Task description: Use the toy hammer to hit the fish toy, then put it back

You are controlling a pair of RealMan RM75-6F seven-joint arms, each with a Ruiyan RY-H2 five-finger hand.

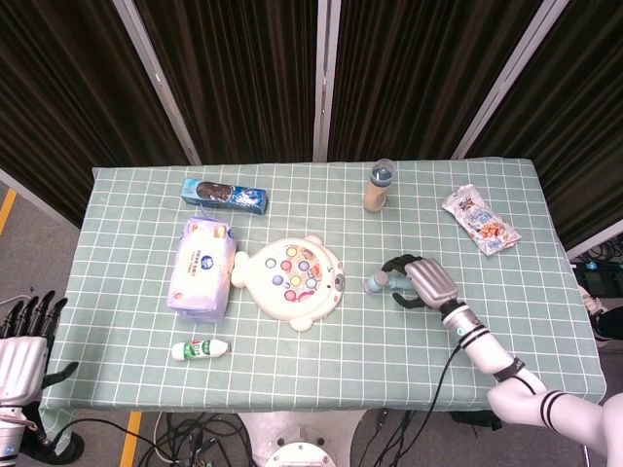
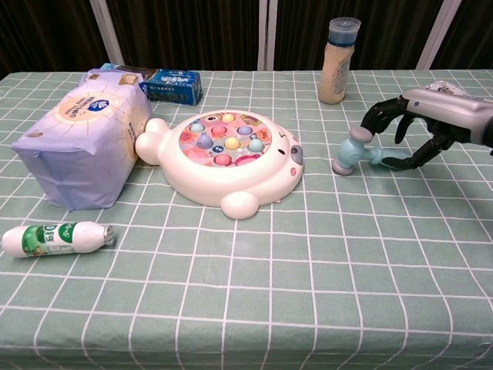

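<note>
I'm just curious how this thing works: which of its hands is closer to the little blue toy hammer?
The right hand: it holds the toy hammer just right of the fish toy. The left hand hangs off the table's far left edge.

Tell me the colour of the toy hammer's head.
Pale blue toy hammer; the chest view shows it best.

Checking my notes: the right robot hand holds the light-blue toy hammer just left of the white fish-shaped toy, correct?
Not quite: the right robot hand holds the light-blue toy hammer just right of the white fish-shaped toy, as the chest view shows.
</note>
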